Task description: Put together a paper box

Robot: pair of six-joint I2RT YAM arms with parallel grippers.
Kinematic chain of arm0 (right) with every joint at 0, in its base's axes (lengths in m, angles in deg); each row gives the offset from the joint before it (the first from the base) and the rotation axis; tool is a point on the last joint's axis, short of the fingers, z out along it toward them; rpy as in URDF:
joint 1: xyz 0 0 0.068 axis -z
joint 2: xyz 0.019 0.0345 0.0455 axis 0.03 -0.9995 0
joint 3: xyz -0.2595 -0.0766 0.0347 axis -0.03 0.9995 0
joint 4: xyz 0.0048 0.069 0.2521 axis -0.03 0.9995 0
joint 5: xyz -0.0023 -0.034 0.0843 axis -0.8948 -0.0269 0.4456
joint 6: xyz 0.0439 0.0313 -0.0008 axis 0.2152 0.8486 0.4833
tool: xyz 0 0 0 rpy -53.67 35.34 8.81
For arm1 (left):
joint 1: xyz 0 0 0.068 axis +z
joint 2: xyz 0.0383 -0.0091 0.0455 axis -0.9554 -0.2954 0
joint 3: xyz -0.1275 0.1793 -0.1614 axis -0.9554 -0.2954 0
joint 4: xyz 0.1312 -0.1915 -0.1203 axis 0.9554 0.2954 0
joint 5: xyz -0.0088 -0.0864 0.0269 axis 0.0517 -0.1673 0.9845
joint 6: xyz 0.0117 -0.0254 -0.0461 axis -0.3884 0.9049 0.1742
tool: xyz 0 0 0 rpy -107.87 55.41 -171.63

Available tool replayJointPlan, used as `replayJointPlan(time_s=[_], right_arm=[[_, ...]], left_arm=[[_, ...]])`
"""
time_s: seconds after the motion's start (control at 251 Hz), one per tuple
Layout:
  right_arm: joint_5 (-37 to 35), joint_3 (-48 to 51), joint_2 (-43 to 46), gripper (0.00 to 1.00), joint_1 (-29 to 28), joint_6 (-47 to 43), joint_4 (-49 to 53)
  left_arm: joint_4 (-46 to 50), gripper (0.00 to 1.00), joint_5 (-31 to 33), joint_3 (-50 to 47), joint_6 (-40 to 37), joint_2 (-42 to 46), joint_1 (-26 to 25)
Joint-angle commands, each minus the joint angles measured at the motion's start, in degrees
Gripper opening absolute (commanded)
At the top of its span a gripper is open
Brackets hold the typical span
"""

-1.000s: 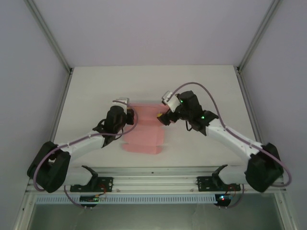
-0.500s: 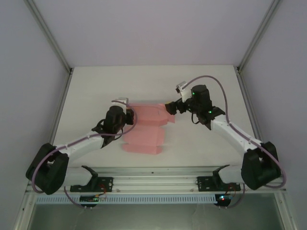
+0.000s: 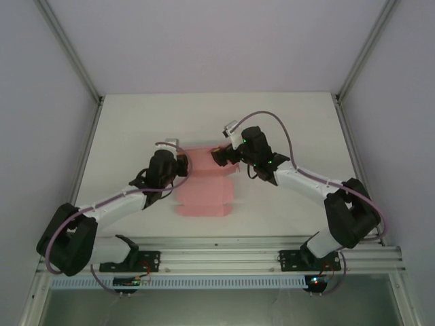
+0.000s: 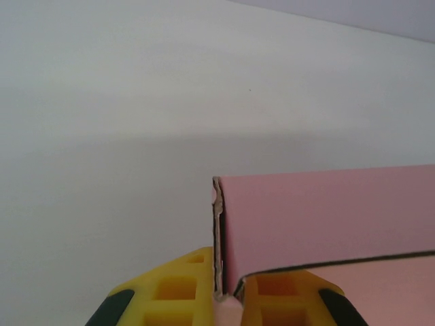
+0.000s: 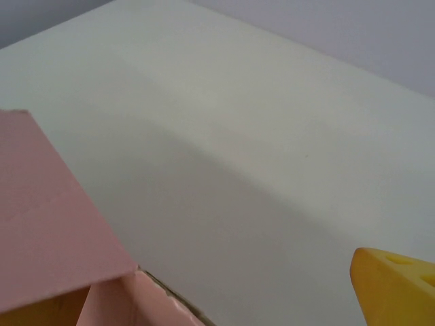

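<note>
Pinching paper box (image 4: 326, 217), left fingers (image 4: 178, 293) cropped.

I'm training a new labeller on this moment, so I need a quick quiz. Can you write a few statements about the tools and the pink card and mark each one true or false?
1. The left tool is shut on an edge of the paper box. True.
2. The right tool is clamped shut. False: its jaws stand wide open, near the paper box's far right corner.
3. The paper box rests on the white table between the two arms. True.
4. The paper box is blue. False: it is salmon pink.
</note>
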Motion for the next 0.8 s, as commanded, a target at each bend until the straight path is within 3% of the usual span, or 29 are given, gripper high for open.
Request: replayJointPlan(time_s=[0.0, 0.259, 0.383, 0.547, 0.794], right_arm=[[-8.26, 1.61, 2.78, 1.00, -1.65, 2.01, -5.66], [-9.56, 6.05, 16.17, 1.00, -1.13, 4.20, 17.02], [-5.51, 8.60, 20.70, 1.00, -0.61, 6.02, 25.04], [-2.46, 11.53, 21.34, 1.00, -0.38, 6.99, 24.49], [-3.59, 10.19, 16.79, 1.00, 1.34, 8.25, 15.06]], left_arm=[[-0.65, 0.00, -1.33, 0.99, 1.64, 2.07, -0.49], [3.68, 0.00, 4.25, 0.13, 4.79, 4.20, 1.22], [4.50, 0.00, 4.00, -0.32, 4.93, 5.67, 2.35], [4.80, 0.00, 2.57, -0.32, 4.35, 6.40, 2.73], [3.44, 0.00, -1.23, -0.75, 2.60, 6.10, 2.77]])
